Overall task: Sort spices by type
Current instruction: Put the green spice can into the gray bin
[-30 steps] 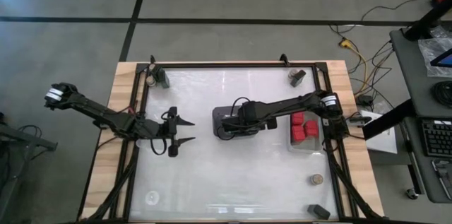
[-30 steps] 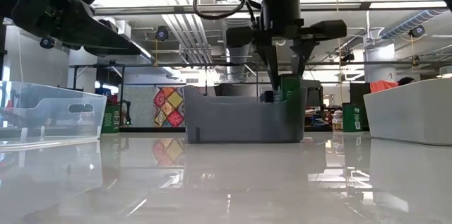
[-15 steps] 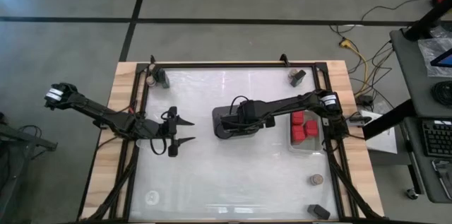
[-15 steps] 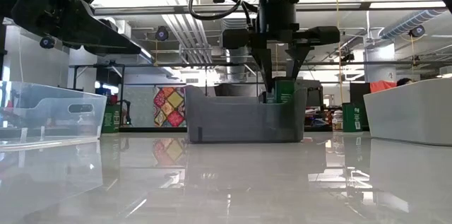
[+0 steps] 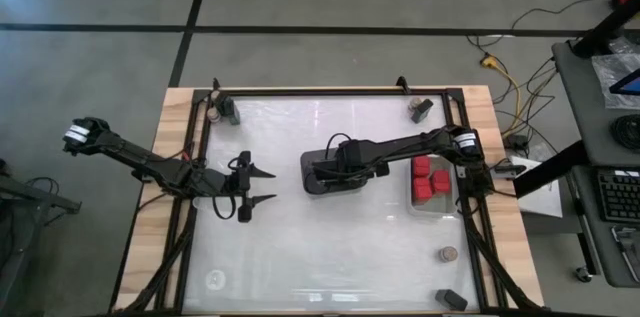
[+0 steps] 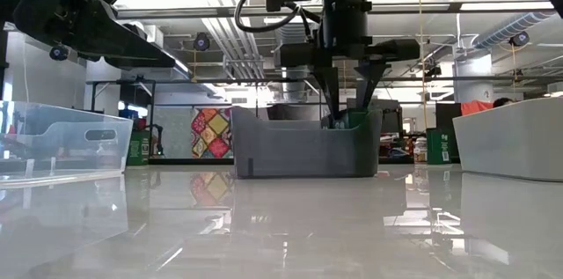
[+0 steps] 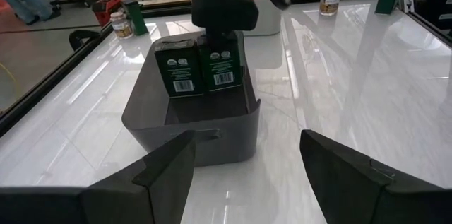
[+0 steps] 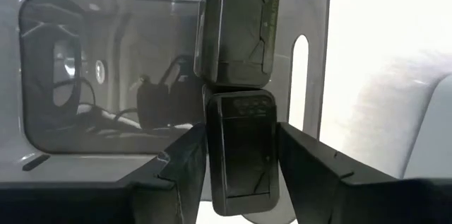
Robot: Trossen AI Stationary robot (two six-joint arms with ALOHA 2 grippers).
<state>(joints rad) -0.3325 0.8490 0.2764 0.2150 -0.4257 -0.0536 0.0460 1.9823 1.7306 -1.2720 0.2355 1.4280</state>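
A grey bin [image 5: 312, 185] stands mid-table with two dark green-labelled blocks [image 7: 176, 68] upright side by side against its far wall. My right gripper [image 5: 345, 162] points down into the bin, its fingers on either side of one of these blocks [image 8: 242, 146]. The other block [image 8: 240, 26] stands right beside it. My left gripper [image 5: 262, 185] hovers open to the left of the bin, holding nothing. Red blocks [image 5: 430, 179] lie in a light grey bin at the right. My right gripper has the dark block by its two opposite sides [image 8: 212, 153], pinched between the two fingers; no gap shows at either side. The fingers come from above, pointing down. The block stands upright inside the grey bin beside its twin; whether its bottom rests on the floor is hidden.
Loose on the table: a tan-topped jar [image 5: 449, 253] and a dark block [image 5: 450, 299] near right, a dark block [image 5: 421, 108] far right, a jar [image 5: 213, 113] and a dark block [image 5: 230, 109] far left. A clear tray [image 6: 62, 138] shows at the left of the low view.
My right gripper has sunk a little into the grey bin with the dark block, whose top now shows lower above the bin's rim in the low view, and it has rolled slightly about its own axis.
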